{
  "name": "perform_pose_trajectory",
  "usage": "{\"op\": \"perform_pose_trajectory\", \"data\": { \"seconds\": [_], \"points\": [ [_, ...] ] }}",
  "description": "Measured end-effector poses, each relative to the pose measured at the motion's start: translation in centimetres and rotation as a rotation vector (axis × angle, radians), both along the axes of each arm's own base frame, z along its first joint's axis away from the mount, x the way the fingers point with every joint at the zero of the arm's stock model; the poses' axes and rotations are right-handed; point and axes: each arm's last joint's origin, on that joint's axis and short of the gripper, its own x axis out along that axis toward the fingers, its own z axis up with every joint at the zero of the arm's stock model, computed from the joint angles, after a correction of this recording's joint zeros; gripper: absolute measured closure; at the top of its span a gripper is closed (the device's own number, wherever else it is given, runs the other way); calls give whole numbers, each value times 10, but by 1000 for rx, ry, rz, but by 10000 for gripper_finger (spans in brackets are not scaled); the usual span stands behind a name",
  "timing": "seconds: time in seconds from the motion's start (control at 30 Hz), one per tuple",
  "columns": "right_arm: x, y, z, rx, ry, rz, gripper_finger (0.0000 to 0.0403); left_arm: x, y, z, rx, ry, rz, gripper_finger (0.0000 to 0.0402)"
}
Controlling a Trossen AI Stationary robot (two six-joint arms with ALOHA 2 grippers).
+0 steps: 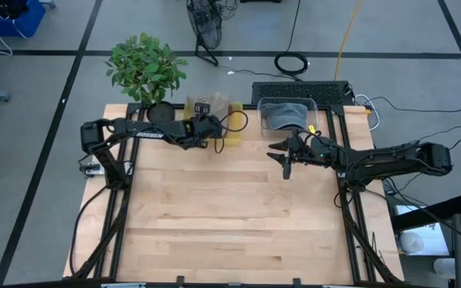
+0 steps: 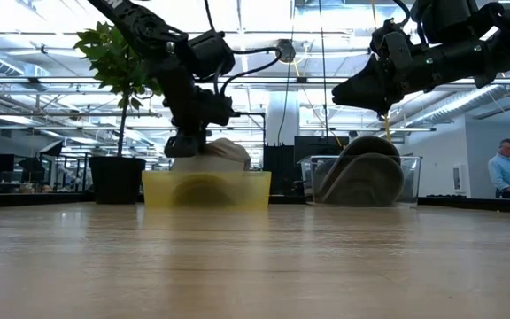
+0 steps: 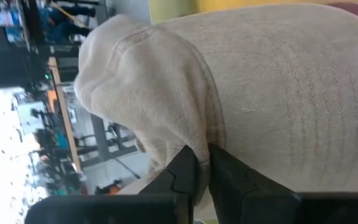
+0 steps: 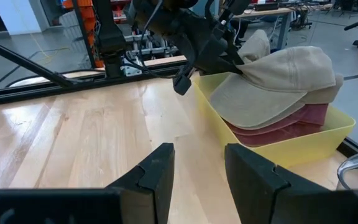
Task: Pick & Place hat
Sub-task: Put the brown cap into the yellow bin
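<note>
The beige cotton cap [image 4: 278,78] lies topmost on the stack in the yellow plastic bin [image 4: 303,140], long axis along the bin. The left gripper [image 3: 202,163] is directly on it, fingers pinching a fold of its fabric. The right gripper [image 4: 197,165] hovers unclenched and empty, well apart from the bin.

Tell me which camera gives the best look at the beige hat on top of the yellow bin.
The right wrist view: the beige hat shows whole, topping the stack in the yellow bin, pinched by the left pincer. The left wrist view shows only close fabric, the low view a sliver, the high view a small patch.
</note>
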Motion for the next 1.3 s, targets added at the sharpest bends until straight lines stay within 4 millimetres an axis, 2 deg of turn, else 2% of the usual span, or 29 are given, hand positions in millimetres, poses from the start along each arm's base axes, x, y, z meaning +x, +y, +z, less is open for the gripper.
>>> {"op": "perform_pose_trajectory", "data": {
  "seconds": [0.37, 0.57, 0.7, 0.93, 1.1, 1.3],
  "points": [
    [0, 0, 0, 11, -2, -1, 275, -2, -2, -3, -100, -88, 60, 360],
    [0, 0, -1, 13, 4, -1, 275, -4, -3, -2, 31, -24, 111, 360],
    [0, 0, -1, 13, 6, -1, 275, -2, -11, -1, 109, 75, 73, 360],
    [0, 0, -1, 11, 10, -1, 275, 11, -27, 8, 132, -24, 39, 360],
    [-1, 0, -3, 17, 31, -1, 275, 15, -37, 11, 189, -14, 32, 359],
    [-1, 0, -4, 18, 33, -1, 275, 15, -38, 10, 180, -43, 50, 359]
  ]
}}
